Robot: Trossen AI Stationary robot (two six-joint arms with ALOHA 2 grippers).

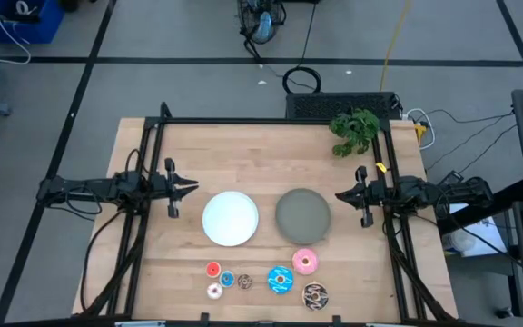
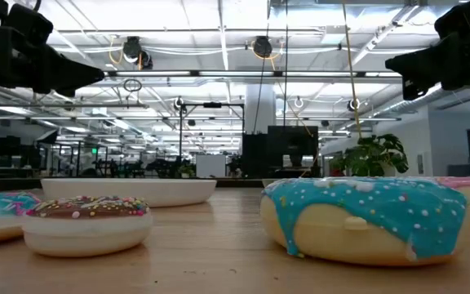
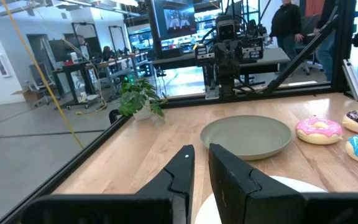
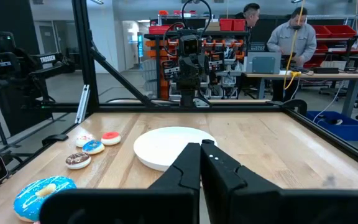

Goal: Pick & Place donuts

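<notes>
Seven toy donuts lie flat near the table's near edge: tiny red [image 1: 212,269], blue [image 1: 227,279], brown [image 1: 244,282] and white-pink [image 1: 213,291], then larger blue [image 1: 281,279], pink [image 1: 305,262] and brown sprinkled [image 1: 315,294]. The white plate [image 1: 231,218] and grey plate [image 1: 302,215] sit side by side at the table's middle. My left gripper [image 1: 194,188] [image 3: 201,152] hovers left of the white plate, slightly open. My right gripper [image 1: 339,193] [image 4: 201,146] hovers right of the grey plate, shut. Both point inward above the table and touch nothing.
A small green plant [image 1: 354,130] stands at the far right corner. Black frame rails [image 1: 148,163] run along the table's left, right and far sides. People stand at benches in the room behind. Bare wood lies between the plates and the donuts.
</notes>
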